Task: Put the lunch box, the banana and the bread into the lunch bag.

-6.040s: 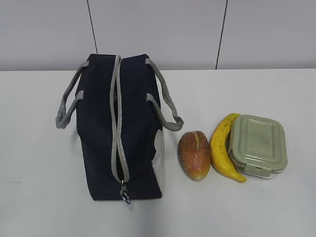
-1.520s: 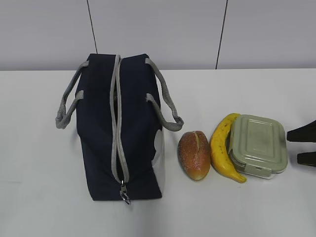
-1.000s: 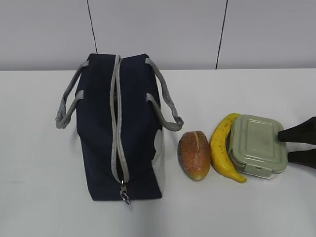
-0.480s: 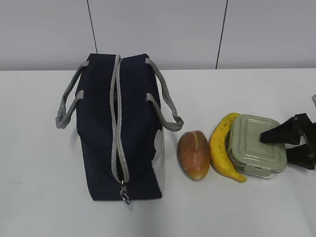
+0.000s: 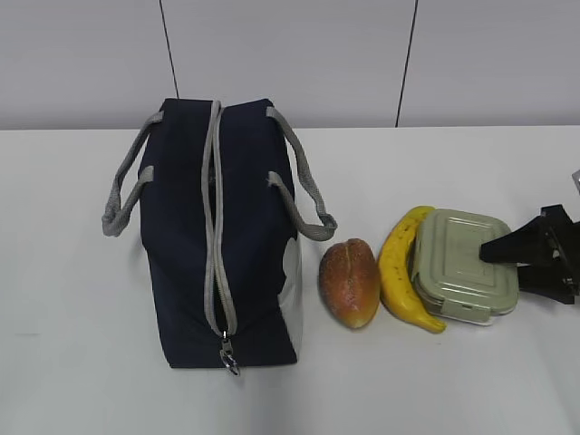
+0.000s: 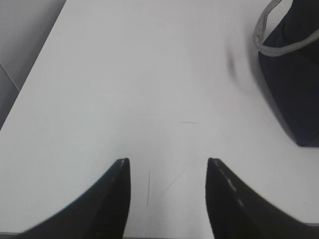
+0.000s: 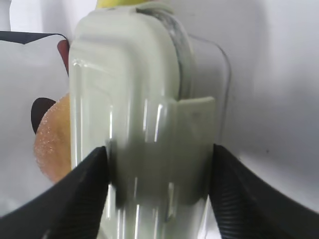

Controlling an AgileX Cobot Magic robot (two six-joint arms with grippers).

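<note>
The lunch bag [image 5: 181, 236] stands left of centre, its grey zipper on top; a corner and handle show in the left wrist view [image 6: 294, 84]. The bread [image 5: 350, 282], the banana [image 5: 394, 272] and the lunch box [image 5: 458, 263] lie in a row to its right, touching. My right gripper [image 5: 503, 272] is open, with its jaws straddling the lunch box's right end, one over the lid and one by the clear base. The right wrist view shows my right gripper [image 7: 160, 154], the lunch box [image 7: 124, 74], the bread [image 7: 50, 144] and the banana's tip [image 7: 124, 3]. My left gripper [image 6: 168, 162] is open and empty over bare table.
The white table [image 5: 82, 362] runs to a grey panelled wall [image 5: 290, 54] at the back. The bag's two grey handles [image 5: 308, 195] hang out to either side. The table's left edge [image 6: 30, 74] shows in the left wrist view.
My right gripper came in from the right and slid over the lunch box's right end. The lunch box, banana and bread have all shifted a little to the left.
</note>
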